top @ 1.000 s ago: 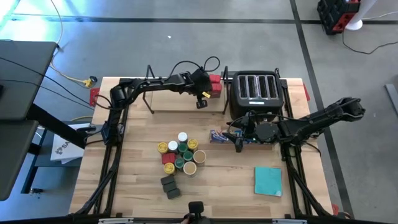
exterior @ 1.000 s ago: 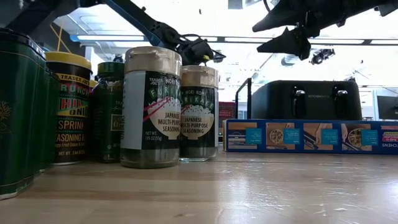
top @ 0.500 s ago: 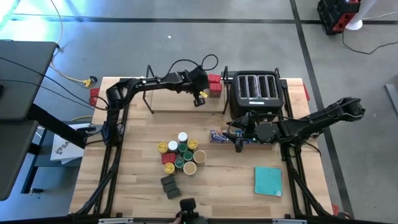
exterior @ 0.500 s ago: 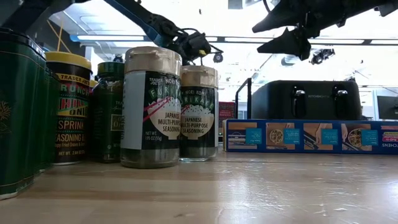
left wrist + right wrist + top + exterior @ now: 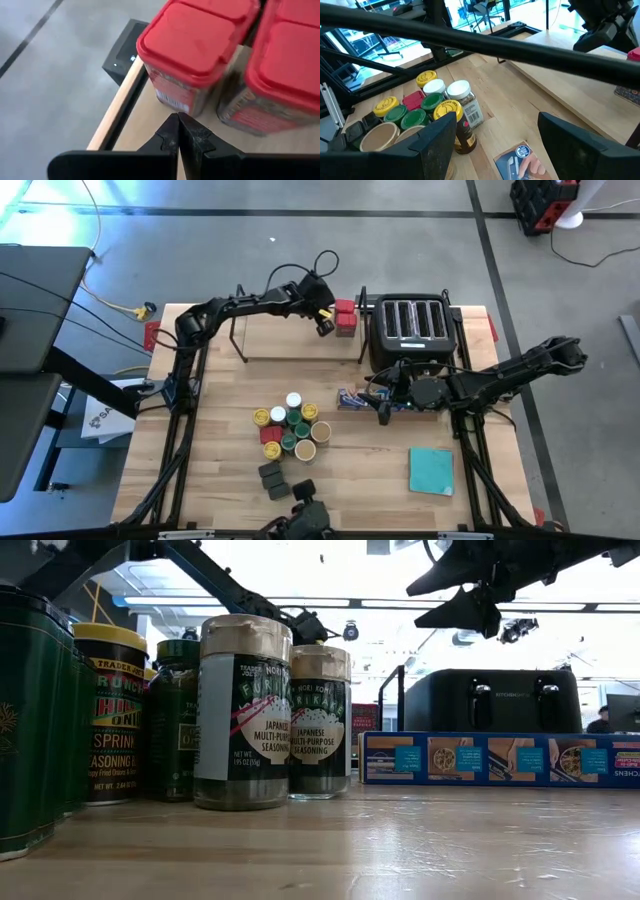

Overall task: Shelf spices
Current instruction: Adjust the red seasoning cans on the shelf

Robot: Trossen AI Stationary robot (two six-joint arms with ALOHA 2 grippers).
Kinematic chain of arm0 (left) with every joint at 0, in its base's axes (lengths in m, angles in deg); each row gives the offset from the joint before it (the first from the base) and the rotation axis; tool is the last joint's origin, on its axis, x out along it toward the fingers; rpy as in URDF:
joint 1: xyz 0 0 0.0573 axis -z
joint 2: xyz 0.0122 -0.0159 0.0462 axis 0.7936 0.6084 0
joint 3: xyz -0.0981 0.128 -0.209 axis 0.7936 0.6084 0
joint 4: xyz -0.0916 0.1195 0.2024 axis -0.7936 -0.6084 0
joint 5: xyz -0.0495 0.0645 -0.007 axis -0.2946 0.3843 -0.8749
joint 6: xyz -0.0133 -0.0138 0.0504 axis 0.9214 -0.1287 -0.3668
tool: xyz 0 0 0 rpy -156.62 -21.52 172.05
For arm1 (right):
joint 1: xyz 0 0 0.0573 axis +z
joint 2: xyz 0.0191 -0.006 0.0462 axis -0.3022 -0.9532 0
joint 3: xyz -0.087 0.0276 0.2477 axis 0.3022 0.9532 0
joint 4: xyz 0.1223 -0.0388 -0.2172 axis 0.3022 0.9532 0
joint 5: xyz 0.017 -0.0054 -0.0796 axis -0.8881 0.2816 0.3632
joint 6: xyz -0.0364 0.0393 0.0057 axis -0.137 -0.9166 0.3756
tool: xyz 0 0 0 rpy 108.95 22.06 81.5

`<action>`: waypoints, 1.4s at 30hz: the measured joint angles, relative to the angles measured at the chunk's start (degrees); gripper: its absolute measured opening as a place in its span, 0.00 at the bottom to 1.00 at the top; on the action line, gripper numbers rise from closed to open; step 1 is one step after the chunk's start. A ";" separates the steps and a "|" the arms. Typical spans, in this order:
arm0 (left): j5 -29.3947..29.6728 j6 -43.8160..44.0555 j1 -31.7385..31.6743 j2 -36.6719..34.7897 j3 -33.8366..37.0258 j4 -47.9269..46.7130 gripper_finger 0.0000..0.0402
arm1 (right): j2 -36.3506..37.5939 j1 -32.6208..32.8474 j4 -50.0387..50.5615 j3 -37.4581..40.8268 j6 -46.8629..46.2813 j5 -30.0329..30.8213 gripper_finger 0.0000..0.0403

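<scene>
Above the shelf [image 5: 285, 340], left end effector [image 5: 324, 326] hangs closed, empty, beside red tins [image 5: 345, 319].

Two red tins [image 5: 345, 318] stand on the shelf [image 5: 285, 340]; round jars [image 5: 292, 427] cluster mid-table beside dark blocks [image 5: 273, 480].

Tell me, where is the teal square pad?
In the high view, the teal square pad lies flat on the table's near right part, apart from the spice jars to its left and nearer than the blue box.
</scene>
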 joint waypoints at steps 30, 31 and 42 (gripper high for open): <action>0.16 -2.37 1.11 -4.36 -0.07 -4.54 0.00 | 0.00 0.00 0.57 0.00 -0.46 -0.03 0.68; -0.32 -2.75 1.31 -4.56 -0.07 -6.58 0.00 | 0.00 0.00 0.69 0.00 -0.57 -0.03 0.68; -3.65 -0.01 5.63 -4.01 6.94 -2.09 0.00 | -0.02 0.00 1.37 0.00 -1.32 1.00 0.68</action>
